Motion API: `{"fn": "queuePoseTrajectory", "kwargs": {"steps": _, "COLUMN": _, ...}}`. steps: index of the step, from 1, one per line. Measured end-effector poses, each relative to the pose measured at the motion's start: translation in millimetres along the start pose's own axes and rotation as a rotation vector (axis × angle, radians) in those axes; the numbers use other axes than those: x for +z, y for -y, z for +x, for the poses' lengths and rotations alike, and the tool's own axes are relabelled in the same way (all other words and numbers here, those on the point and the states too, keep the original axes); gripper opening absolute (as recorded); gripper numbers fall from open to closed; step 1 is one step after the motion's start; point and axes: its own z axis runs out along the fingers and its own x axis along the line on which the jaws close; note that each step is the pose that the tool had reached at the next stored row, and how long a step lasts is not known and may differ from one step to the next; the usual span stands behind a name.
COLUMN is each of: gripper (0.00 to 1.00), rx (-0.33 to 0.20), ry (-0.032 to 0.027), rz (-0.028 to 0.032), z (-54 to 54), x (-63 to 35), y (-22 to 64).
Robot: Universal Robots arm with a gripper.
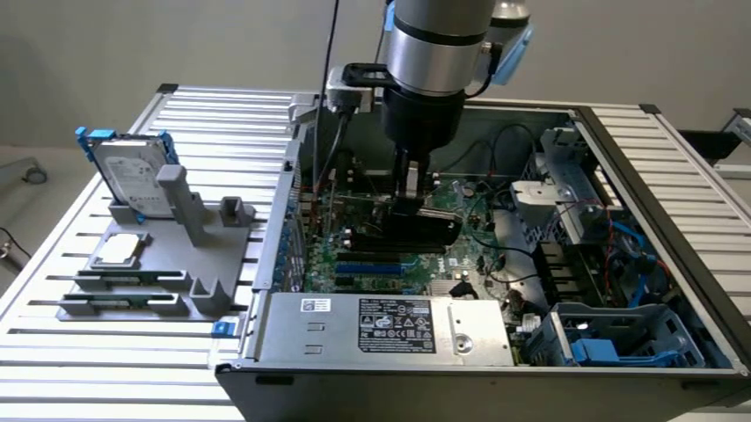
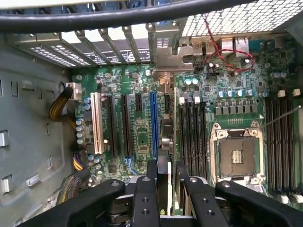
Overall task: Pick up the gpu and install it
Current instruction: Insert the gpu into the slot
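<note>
The gpu (image 1: 405,233) shows its black shroud inside the open computer case (image 1: 634,167), standing on edge low over the green motherboard (image 1: 470,255). My gripper (image 1: 409,204) reaches down from above and is shut on the card's top edge. In the wrist view the gpu (image 2: 166,137) appears edge-on between my fingertips (image 2: 152,166), with my gripper (image 2: 165,168) closed around it. Its silver end bracket (image 2: 173,56) is still short of the case's rear slot openings. The card runs just beside the blue expansion slot (image 2: 154,118). Whether it sits fully in a slot I cannot tell.
A CPU socket (image 2: 236,153) and memory slots (image 2: 191,132) flank the card. The power supply (image 1: 388,323) fills the case's near side, and cables and drive bays (image 1: 610,255) crowd the exterior view's right. A grey fixture (image 1: 176,237) outside holds a hard drive (image 1: 129,171) and a CPU chip (image 1: 118,251).
</note>
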Motion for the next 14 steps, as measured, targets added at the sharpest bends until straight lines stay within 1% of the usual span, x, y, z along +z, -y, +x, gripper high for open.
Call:
{"fn": "queuePoseTrajectory", "kwargs": {"steps": 5, "gripper": 0.27, "rx": -0.032, "ry": -0.0017, "rz": 0.0011, "z": 0.1, "x": 8.6, "y": -3.9}}
{"fn": "queuePoseTrajectory", "kwargs": {"steps": 9, "gripper": 0.27, "rx": -0.045, "ry": -0.0025, "rz": 0.0014, "z": 0.9, "x": 11.4, "y": -6.8}}
{"fn": "queuePoseTrajectory", "kwargs": {"steps": 11, "gripper": 0.27, "rx": -0.051, "ry": -0.0026, "rz": 0.0028, "z": 2.0, "x": 12.0, "y": -9.4}}
{"fn": "queuePoseTrajectory", "kwargs": {"steps": 12, "gripper": 0.27, "rx": -0.051, "ry": -0.0026, "rz": 0.0080, "z": 2.5, "x": 12.7, "y": -11.2}}
{"fn": "queuePoseTrajectory", "kwargs": {"steps": 14, "gripper": 0.27, "rx": -0.052, "ry": -0.0021, "rz": 0.0215, "z": 3.5, "x": 14.3, "y": -15.3}}
